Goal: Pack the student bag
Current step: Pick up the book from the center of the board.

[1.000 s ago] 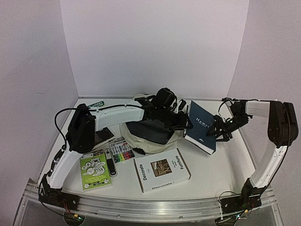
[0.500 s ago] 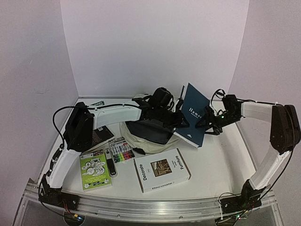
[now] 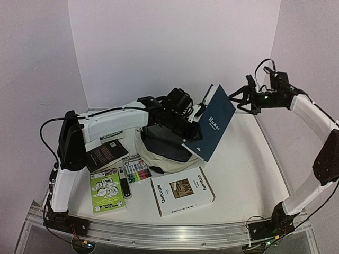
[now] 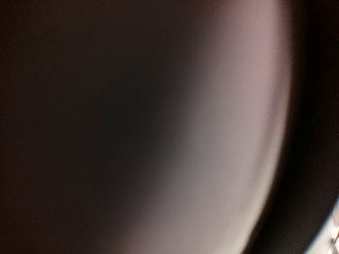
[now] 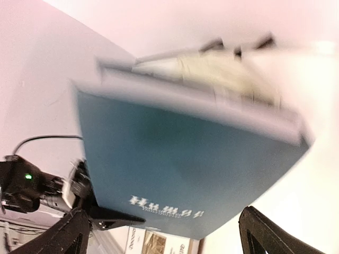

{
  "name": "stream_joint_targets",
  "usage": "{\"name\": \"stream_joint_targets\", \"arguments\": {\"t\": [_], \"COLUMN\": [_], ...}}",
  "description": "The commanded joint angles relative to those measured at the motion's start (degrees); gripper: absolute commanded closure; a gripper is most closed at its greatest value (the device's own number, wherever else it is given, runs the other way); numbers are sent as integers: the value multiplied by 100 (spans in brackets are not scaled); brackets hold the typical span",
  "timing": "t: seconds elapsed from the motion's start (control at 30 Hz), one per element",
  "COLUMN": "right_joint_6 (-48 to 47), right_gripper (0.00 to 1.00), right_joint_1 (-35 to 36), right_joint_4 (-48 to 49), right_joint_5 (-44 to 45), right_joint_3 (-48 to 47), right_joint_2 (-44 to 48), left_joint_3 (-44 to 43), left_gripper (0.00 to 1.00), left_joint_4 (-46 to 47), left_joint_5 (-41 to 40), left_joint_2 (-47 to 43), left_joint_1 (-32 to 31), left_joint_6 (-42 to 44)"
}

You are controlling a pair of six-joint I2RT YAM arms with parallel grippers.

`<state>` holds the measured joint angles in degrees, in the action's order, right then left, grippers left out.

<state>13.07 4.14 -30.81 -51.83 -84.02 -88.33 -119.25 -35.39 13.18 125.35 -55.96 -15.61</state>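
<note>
— Where is the bag sitting?

— The bag [image 3: 167, 159] is lying in the middle of the table [image 3: 249, 169], toward the back wall, with its dark opening gaping upward. The left arm is stretching across it from the left side.

— And the left gripper?

— The left gripper [image 3: 189, 131] is hanging over the bag's opening, right at the lower edge of the blue book [image 3: 214, 123]. It is clenched. From above it is showing only as a black mass, and the left wrist camera is giving nothing but a dark blur.

— What is the right one doing?

— The right gripper [image 3: 239, 100] is open and pulling away from the blue book's top corner, well up off the table. In the right wrist view its fingers [image 5: 71, 233] are sitting wide apart in the bottom corners. The cover is facing the camera and the cream bag is peeking out beyond the book's far edge.

— How is the book hanging?

— It is tilting steeply, with its lower corner hovering over the right side of the bag. I cannot tell whether it is touching the fabric.

— Is anything else lying about?

— A white book [image 3: 183, 191] is lying flat in front of the bag. To its left, a pack of markers [image 3: 136, 172] and a green packet [image 3: 107, 193] are resting side by side. A black notebook [image 3: 106, 152] is lying behind them, under the left arm.
</note>
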Motion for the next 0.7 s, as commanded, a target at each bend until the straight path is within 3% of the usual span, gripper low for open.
{"name": "stream_joint_targets", "arguments": {"t": [0.0, 0.13, 0.23, 0.4, 0.67], "right_joint_6": [-2901, -5443, -6176, -6691, -7428], "right_gripper": [2, 2, 2, 2, 2], "right_joint_1": [-247, -243, -195, 151, 495], "right_joint_4": [-2277, -4172, -4708, -5027, -4810], "right_joint_5": [99, 166, 67, -9, 179], "right_joint_3": [-1316, -1989, -2141, -1962, -1576], "right_joint_2": [10, -27, -18, 155, 527], "left_joint_3": [200, -9, 56, 639, 693], "left_gripper": [99, 100, 99, 98, 97], "left_joint_4": [-550, -1337, -1426, -735, -1336], "left_joint_5": [968, 1568, 1938, 1751, 180], "left_joint_2": [-1065, -1054, -1088, -1501, -1518], "left_joint_1": [306, 397, 377, 247, -546], "left_joint_6": [1277, 1814, 1859, 2060, 3614]}}
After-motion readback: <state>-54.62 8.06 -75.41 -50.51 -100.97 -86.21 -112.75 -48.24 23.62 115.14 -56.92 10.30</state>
